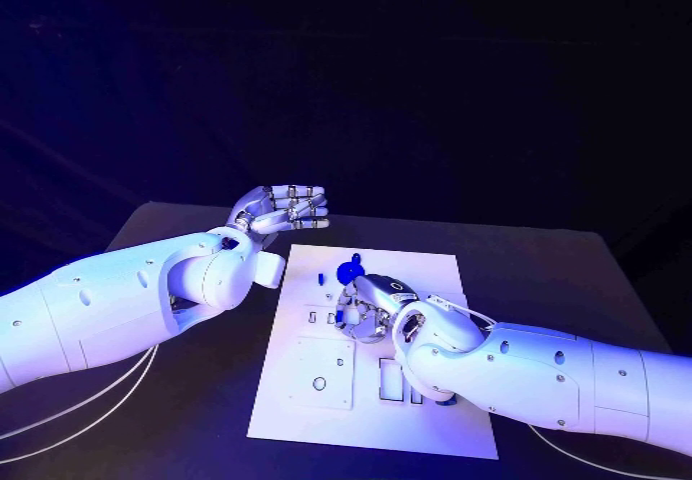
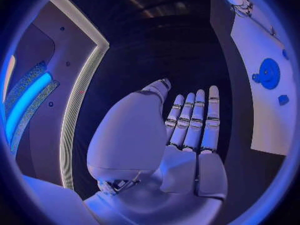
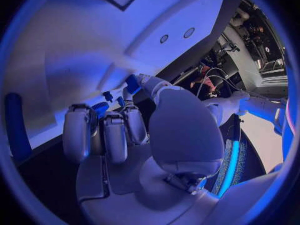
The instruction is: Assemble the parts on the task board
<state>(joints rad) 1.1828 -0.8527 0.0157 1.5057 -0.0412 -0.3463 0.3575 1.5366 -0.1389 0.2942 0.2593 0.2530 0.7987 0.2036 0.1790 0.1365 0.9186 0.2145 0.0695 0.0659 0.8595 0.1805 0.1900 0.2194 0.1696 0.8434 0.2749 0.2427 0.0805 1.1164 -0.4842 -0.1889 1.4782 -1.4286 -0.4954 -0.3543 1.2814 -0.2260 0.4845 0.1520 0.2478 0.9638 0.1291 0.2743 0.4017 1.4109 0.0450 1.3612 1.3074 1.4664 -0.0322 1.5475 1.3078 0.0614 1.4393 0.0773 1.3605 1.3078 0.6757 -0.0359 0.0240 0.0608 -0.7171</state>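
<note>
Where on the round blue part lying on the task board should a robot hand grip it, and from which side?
Judging from its pose, grip the round blue part across its rim, coming down from above: it seems to lie flat on the task board, so only its edge offers opposing faces. The left hand is empty and nearby.

We count 1 task board (image 1: 433,270), the white plate on 1 black table (image 1: 548,270). We see 2 white arms, 1 from each side, each ending in 1 silver hand: the left hand (image 1: 281,208) at the board's far left corner, the right hand (image 1: 378,305) over the board's middle. Of the blue parts we make out 3 in the left wrist view: 1 round disc (image 2: 269,73) and 2 small pieces (image 2: 283,99) (others may sit hidden beneath the right hand).
</note>
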